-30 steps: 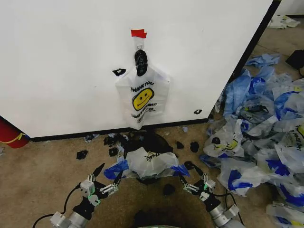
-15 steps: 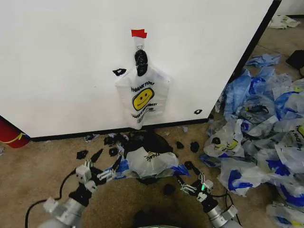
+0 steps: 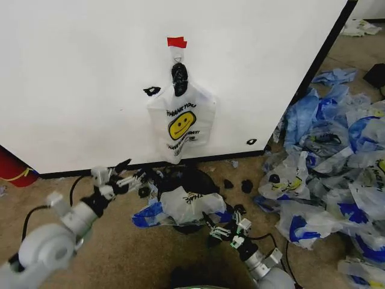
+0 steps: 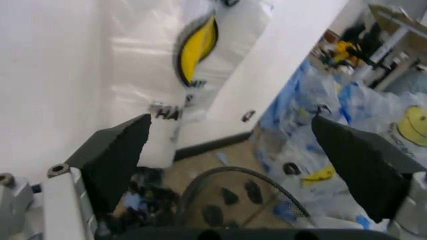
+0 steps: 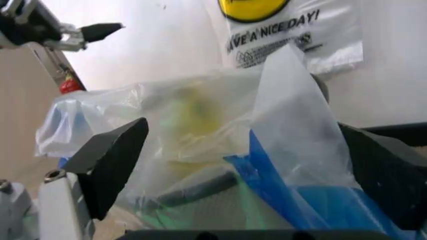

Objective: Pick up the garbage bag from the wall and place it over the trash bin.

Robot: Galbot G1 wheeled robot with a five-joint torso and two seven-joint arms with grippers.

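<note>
Since the earlier frames the left gripper (image 3: 124, 173) has lifted away from the bag's edge and swung up toward the foot of the wall (image 3: 72, 78), now hovering near the black base strip with jaws spread and nothing between them. The right gripper (image 3: 224, 226) has moved inward to the near right edge of the garbage bag (image 3: 187, 205), jaws spread; in the right wrist view the bag's plastic (image 5: 200, 130) lies between them, but whether it is touched cannot be told. The garbage bag lies crumpled over the trash bin (image 3: 183, 176), hiding most of the opening; only the far black rim and part of the dark inside show, so how far the bag wraps the rim cannot be judged. The bunch of smiley bags (image 3: 180, 123) hangs from the hook below the red tape (image 3: 176, 42), unmoved. A pile of loose bags (image 3: 331, 168) lies on the floor to the right, cut off at the frame edge.
</note>
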